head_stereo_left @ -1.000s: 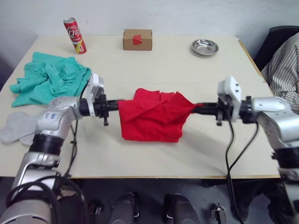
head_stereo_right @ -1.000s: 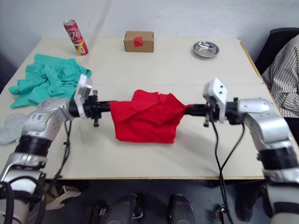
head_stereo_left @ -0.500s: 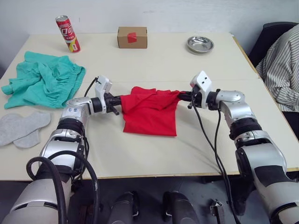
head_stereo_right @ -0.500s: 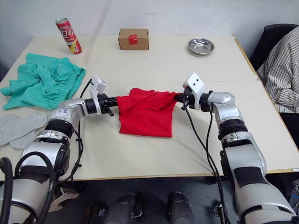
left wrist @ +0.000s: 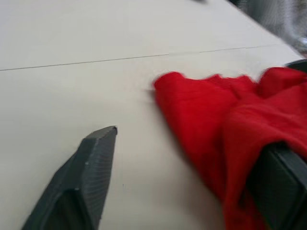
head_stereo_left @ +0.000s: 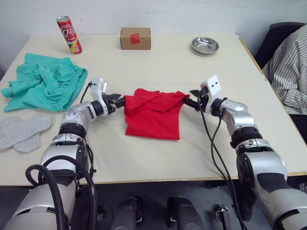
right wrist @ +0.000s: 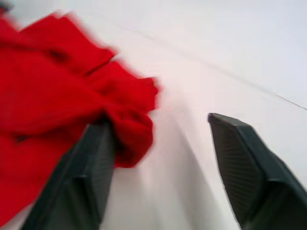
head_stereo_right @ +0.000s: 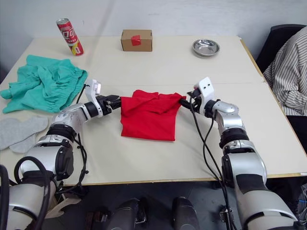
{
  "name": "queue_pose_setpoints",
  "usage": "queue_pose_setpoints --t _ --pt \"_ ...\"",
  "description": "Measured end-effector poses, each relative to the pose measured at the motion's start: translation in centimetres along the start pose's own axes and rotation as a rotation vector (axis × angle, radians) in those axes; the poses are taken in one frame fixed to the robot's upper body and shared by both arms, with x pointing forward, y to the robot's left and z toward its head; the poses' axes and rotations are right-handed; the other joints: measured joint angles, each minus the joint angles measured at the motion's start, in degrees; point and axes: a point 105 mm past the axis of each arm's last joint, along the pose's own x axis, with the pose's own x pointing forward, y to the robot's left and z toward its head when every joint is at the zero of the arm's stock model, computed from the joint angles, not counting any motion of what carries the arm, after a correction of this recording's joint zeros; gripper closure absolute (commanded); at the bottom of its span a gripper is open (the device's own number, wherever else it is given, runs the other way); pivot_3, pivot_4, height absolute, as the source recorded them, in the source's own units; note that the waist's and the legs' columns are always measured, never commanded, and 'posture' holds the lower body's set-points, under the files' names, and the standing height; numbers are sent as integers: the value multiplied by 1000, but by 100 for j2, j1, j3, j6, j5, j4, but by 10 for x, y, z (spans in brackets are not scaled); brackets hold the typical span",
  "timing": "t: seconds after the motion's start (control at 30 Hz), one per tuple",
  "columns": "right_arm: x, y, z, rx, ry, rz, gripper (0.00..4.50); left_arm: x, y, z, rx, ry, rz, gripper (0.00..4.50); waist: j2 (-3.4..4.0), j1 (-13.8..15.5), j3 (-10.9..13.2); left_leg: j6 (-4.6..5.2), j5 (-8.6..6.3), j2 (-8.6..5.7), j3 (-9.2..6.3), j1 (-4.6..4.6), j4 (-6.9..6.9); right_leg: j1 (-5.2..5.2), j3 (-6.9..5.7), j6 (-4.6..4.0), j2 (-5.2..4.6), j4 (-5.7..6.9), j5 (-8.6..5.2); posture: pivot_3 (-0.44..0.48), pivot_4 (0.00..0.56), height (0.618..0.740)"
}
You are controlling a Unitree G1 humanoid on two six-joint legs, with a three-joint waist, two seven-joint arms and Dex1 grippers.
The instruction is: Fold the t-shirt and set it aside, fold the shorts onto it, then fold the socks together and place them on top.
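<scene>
One bright red cotton t-shirt (head_stereo_left: 154, 113) lies folded mid-bench (head_stereo_left: 158, 153). Both claws have just let go: the left claw (head_stereo_left: 118, 99) and right claw (head_stereo_left: 194, 99) now sit spread apart beside its top corners. Folding it further seems next.

Folded red t-shirt (head_stereo_right: 147, 116) at table (head_stereo_right: 158, 158) centre, flanked by left gripper (head_stereo_right: 115, 100) and right gripper (head_stereo_right: 186, 102); teal shorts (head_stereo_right: 45, 88) and grey socks (head_stereo_right: 18, 132) lie far left.
</scene>
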Motion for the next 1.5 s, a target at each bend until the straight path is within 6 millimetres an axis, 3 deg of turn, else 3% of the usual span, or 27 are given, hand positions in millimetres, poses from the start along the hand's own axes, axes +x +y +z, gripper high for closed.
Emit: queue_pose_setpoints --t 0.07,0.23,0.33,0.43,0.57,0.63,0.7,0.8,0.93,1.03,1.1,1.23,1.4,1.5 --pt "-8 -14 -2 46 -22 -82 9 -5 9 -1 18 -26 57 0 0 0 0 -1 0 0 0 1 -1 0 7 0 1 -1 0 0 150 740" --pt "-33 -30 -13 83 -31 -135 9 -26 20 -3 46 -61 25 0 0 -15 0 -2 -1 0 7 4 -7 -1 5 0 6 -3 0 0 150 740" --pt "-52 -26 -13 67 -69 -77 9 -46 28 -8 132 -56 -3 0 0 -32 0 -4 -2 0 9 8 -13 -2 8 0 6 -4 0 0 150 740" --pt "-70 7 -9 -31 -90 118 9 -62 17 -4 280 -86 -122 0 1 -29 0 -8 -5 2 9 7 -12 -4 9 0 6 -6 0 0 150 740" --pt "-87 80 -18 -248 -28 456 9 -82 -26 3 592 -85 -401 0 1 -6 -1 -16 -14 2 10 14 -11 0 20 -1 2 -6 0 0 150 740" --pt "-94 114 -29 -296 -10 576 9 -92 -51 -10 730 -43 -550 0 1 3 -2 -19 -19 3 11 24 -13 6 26 -1 0 -7 0 0 150 740" --pt "-96 133 -34 -344 -8 632 9 -95 -70 -24 799 -19 -648 0 1 22 -2 -29 -28 3 10 25 -10 6 40 -2 -6 -10 0 0 150 740" --pt "-90 144 -36 -462 -23 629 9 -91 -88 -36 894 -14 -707 0 -1 45 -3 -42 -36 2 6 30 -6 6 41 -7 -10 -17 2 0 150 740" --pt "-78 145 -55 -647 -12 582 9 -76 -93 -55 994 10 -683 0 -3 53 -4 -31 -31 -4 9 30 -6 5 30 -7 -13 -14 3 0 150 740" --pt "-69 145 -50 -790 -70 565 570 -66 -93 -69 1001 44 -684 0 -5 40 -5 -13 -19 0 9 32 -4 6 20 -7 -7 -11 3 0 150 740" --pt "-64 141 -51 -811 -72 542 1254 -56 -95 -67 1049 26 -674 0 -7 46 -7 -12 -17 2 7 39 -2 13 19 -8 -7 -9 3 0 150 740" --pt "-58 137 -56 -812 -61 522 2719 -44 -89 -63 1115 26 -625 1226 -10 48 -11 -6 -12 1 5 42 4 19 21 -10 -13 -5 4 0 150 740" --pt "-54 129 -60 -780 -19 513 4475 -46 -86 -68 1122 44 -639 2824 -9 40 -13 -5 -11 2 3 44 4 20 26 -10 -13 -1 4 0 150 740" --pt "-55 129 -60 -754 -11 531 4500 -52 -83 -71 1132 71 -657 3821 -9 34 -13 -5 -12 2 3 44 3 18 27 -10 -13 -2 4 0 150 740"
